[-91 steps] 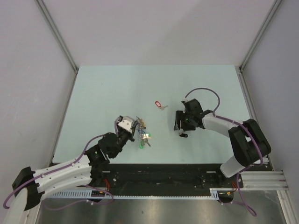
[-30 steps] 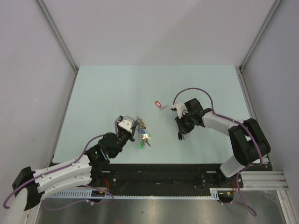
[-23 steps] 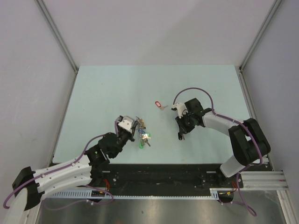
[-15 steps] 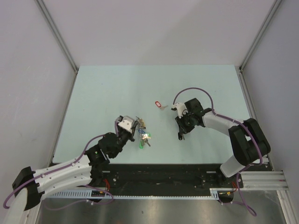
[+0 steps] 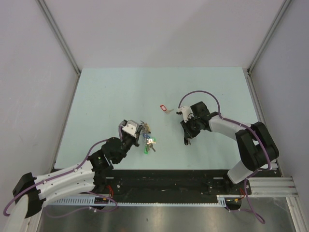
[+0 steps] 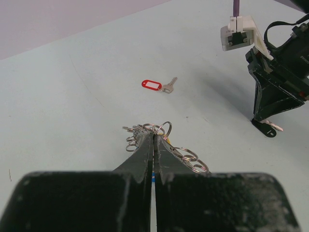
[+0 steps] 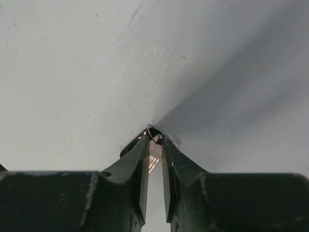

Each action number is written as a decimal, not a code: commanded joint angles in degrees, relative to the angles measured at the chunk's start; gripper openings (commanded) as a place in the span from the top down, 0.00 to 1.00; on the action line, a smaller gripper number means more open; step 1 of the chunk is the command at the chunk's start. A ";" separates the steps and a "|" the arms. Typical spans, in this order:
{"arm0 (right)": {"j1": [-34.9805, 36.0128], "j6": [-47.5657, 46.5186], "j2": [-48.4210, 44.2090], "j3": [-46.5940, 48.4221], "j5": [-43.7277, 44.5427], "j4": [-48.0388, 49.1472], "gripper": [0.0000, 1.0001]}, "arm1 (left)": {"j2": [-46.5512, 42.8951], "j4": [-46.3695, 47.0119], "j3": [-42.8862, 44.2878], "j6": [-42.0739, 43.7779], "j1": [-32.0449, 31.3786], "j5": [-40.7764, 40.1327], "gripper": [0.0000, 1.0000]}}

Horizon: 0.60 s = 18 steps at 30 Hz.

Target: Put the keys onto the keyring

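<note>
Since the earliest view the right gripper (image 7: pixel 154 141) has twisted toward the red-tagged key (image 5: pixel 164 108) and pinches the black-tagged key (image 6: pixel 264 129) on the table near-right of it, while the left gripper (image 6: pixel 154 139) clenches the keyring (image 6: pixel 164 129) near-left of it; being light, stiff, slippery metal, a key is probably best gripped by its plastic tag.

The table (image 5: pixel 106 96) is a plain pale mint. The left gripper (image 6: pixel 153 140) and right gripper (image 7: pixel 154 142) are matte black. At the left gripper's tips the keyring (image 6: pixel 161 129) is shiny silver, carrying a green tag (image 5: pixel 146 151) and a blue tag (image 5: pixel 144 139). Ahead of them lies a red tag (image 6: pixel 151 85) with a white window, on a silver key (image 6: pixel 168 86). Between the right gripper's fingers, the black-tagged key (image 7: pixel 155 150) glints dull silver.
</note>
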 commanded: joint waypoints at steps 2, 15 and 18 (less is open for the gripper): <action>-0.22 -1.13 0.93 1.96 -1.13 1.38 0.80 | -0.21 3.90 0.98 1.18 0.22 0.66 0.99; 0.48 -0.95 -0.91 2.49 -0.25 -0.73 1.00 | 0.05 4.51 0.63 1.53 0.22 0.57 1.00; 1.71 -0.43 -2.67 2.49 1.42 -0.99 1.00 | -0.30 6.08 -0.15 2.58 0.22 1.19 1.00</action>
